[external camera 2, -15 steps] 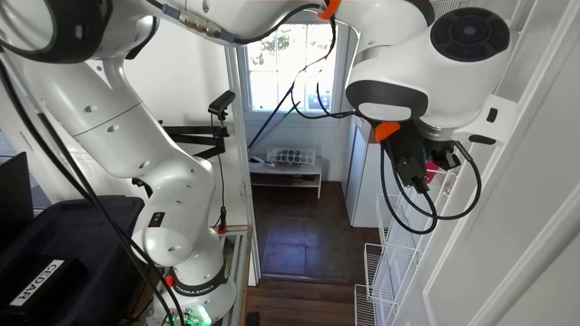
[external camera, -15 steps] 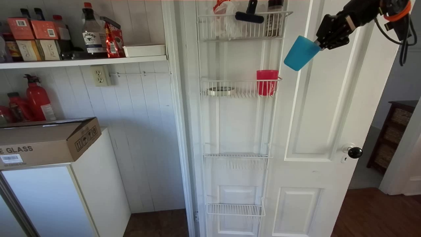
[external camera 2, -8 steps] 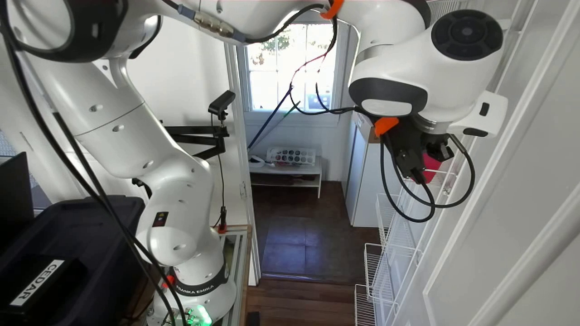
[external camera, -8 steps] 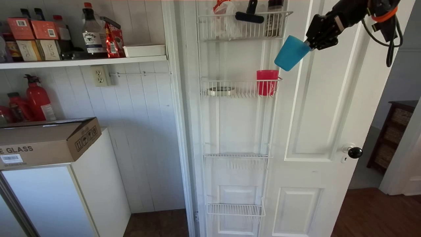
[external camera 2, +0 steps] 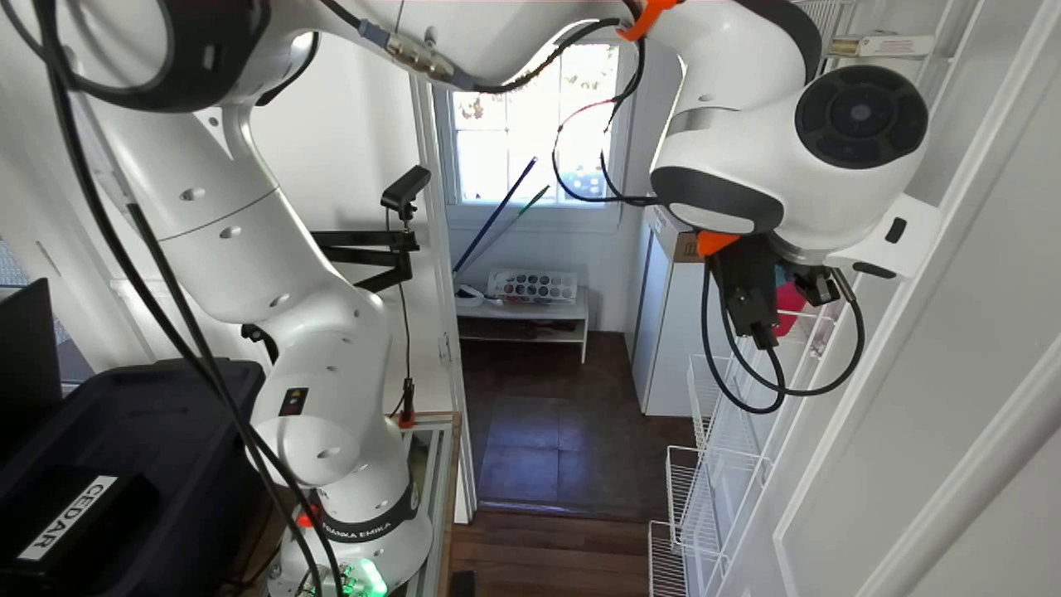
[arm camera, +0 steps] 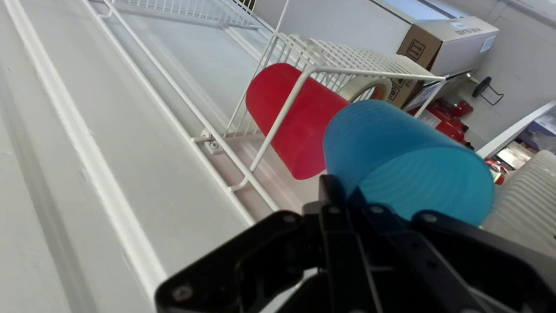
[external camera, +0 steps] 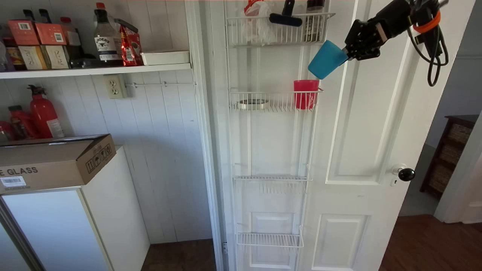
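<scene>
We are pinching the tilted blue cup (external camera: 327, 61) by its rim, end effector (external camera: 347, 54) nearly closed, above and right of the red cup (external camera: 306, 86), and should be minding the hard-to-judge gap.

The claw (arm camera: 343, 195) pinches a blue tumbler (arm camera: 404, 161)

The claw clamps the wall of the blue tumbler, which lies tilted at its two o'clock, mouth turned toward four. At eleven o'clock from the claw, a red tumbler (arm camera: 309, 124) sits in a white wire basket (arm camera: 378, 74); the blue one partly covers it, and whether they touch cannot be told. A tape roll (arm camera: 355, 88) rests in the basket at twelve, with a cardboard box (arm camera: 434, 48) beyond at one. White panelling (arm camera: 147, 174) fills nine o'clock.
</scene>
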Controlling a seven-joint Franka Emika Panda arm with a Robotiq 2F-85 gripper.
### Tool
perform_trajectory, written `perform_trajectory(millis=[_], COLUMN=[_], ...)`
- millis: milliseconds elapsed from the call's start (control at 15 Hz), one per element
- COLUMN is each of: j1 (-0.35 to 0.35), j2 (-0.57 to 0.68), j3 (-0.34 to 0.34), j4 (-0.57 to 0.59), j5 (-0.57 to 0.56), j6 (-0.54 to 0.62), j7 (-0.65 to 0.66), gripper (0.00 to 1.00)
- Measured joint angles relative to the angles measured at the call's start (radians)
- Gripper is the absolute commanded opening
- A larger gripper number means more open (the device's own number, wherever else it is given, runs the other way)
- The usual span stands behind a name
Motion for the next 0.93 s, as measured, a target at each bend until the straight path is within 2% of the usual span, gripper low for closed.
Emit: perform_trajectory(millis=[600, 933], j1=[-0.001, -0.006], j2=[0.074, 0.103], j3=[0.009, 0.038], j4=[-0.003, -0.003], j5=[0.209, 0.214], j6=[0.072, 0.120], j7=[-0.143, -0.151], gripper=[0.01, 0.03])
